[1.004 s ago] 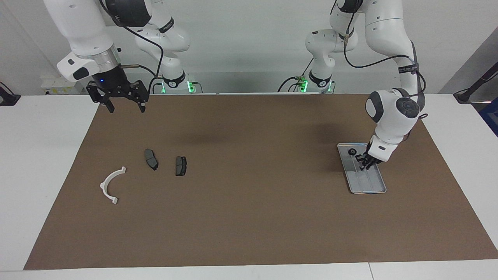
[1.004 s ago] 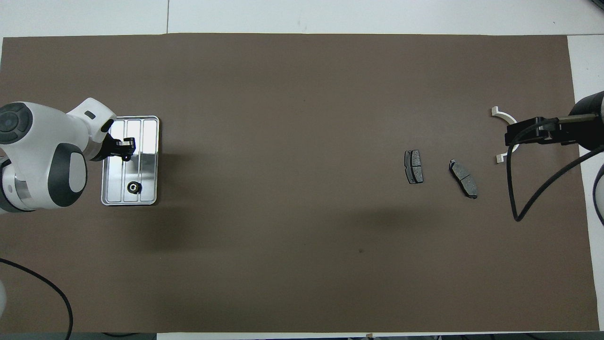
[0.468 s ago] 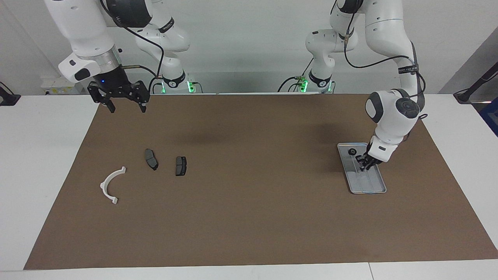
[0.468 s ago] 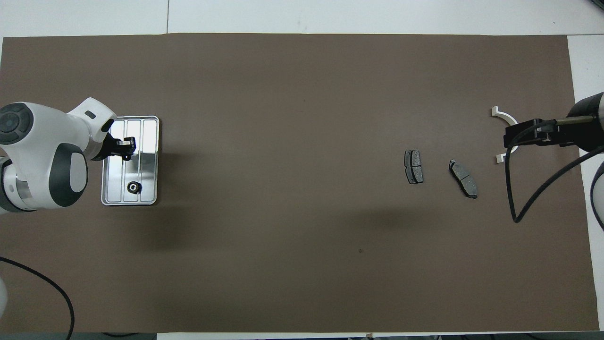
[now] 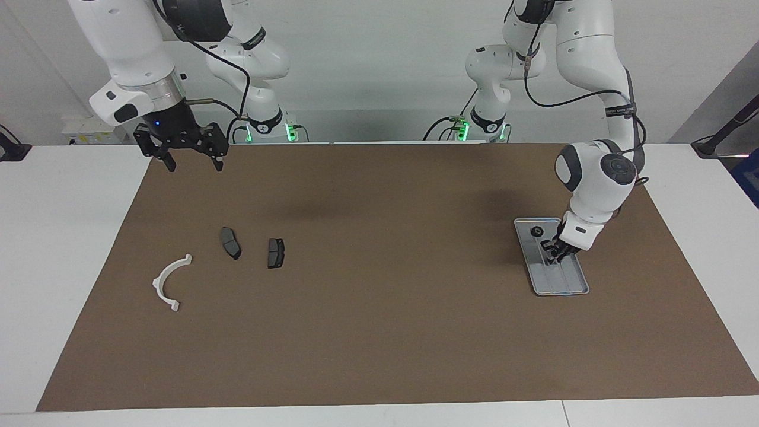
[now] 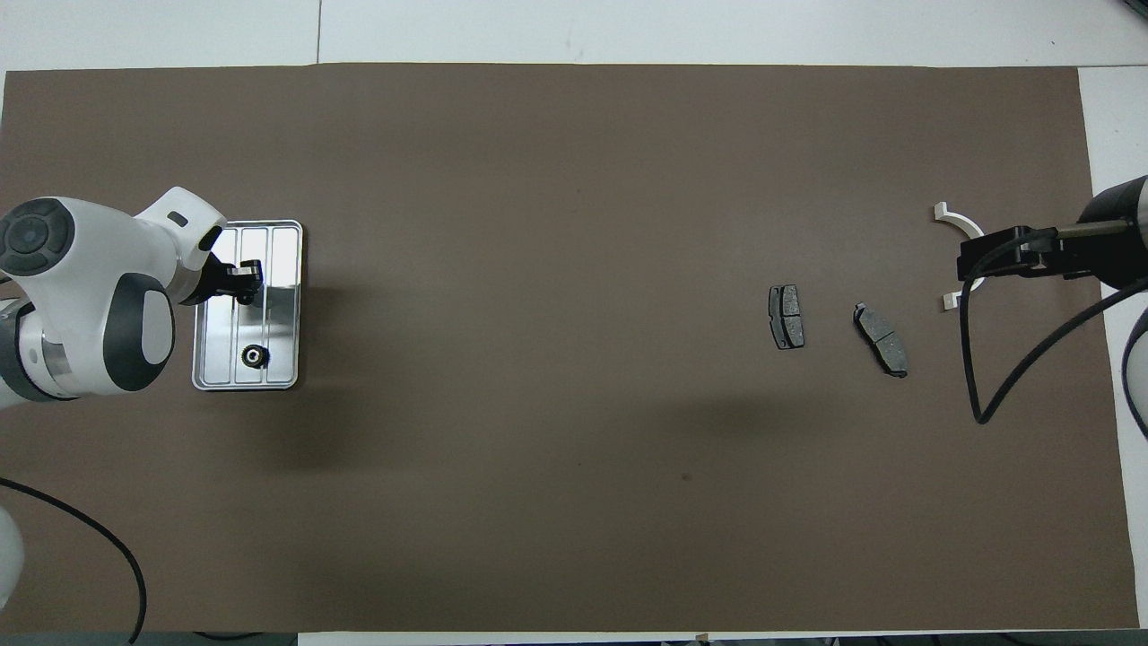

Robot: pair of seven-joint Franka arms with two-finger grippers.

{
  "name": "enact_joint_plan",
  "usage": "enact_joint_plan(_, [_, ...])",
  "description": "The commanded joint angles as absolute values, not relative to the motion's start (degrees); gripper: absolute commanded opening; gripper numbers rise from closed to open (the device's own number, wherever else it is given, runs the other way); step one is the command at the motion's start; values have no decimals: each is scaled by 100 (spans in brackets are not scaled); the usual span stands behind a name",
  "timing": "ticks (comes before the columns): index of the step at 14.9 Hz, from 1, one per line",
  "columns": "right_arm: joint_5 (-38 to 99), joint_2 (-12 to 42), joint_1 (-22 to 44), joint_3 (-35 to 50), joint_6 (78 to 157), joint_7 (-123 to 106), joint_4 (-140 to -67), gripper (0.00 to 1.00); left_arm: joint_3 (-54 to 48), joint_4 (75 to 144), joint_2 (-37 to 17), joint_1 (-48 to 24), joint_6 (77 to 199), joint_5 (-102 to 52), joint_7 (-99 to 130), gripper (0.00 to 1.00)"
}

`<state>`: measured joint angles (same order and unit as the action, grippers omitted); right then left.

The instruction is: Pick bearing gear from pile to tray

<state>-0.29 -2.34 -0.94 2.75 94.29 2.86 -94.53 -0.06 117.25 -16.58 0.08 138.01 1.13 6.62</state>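
My left gripper (image 5: 556, 252) is closed on a small part, over the tray (image 5: 572, 289) holding 1 gear (image 5: 536, 231); my right gripper (image 5: 191, 163) waits open.

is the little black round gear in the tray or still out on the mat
In the tray: the black round gear lies on the silver tray, inside its rim, at the end nearer the robots.
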Motion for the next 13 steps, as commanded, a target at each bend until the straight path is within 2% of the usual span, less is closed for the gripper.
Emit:
enact_joint_plan(1, [97,-369,-123,281,9378,158,-9580,100,61,11847,-1670,-88,14009,79,791,0])
enact_joint_plan(6, [97,-369,-123,281,9387,158,-9580,100,61,11874,-1670,-88,14062,79,800,0])
enact_joint_plan(7, [97,-369,-123,281,9387,158,-9580,100,53,11865,-1670,-88,14062,79,791,4])
enact_joint_plan(9, [105,-369,-114,281,9396,158,-9580,100,53,11848,-1670,-70,14054,79,773,41])
enact_joint_plan(13, [114,-369,-35,281,9396,158,-9580,100,61,11786,-1653,-44,13966,79,782,76])
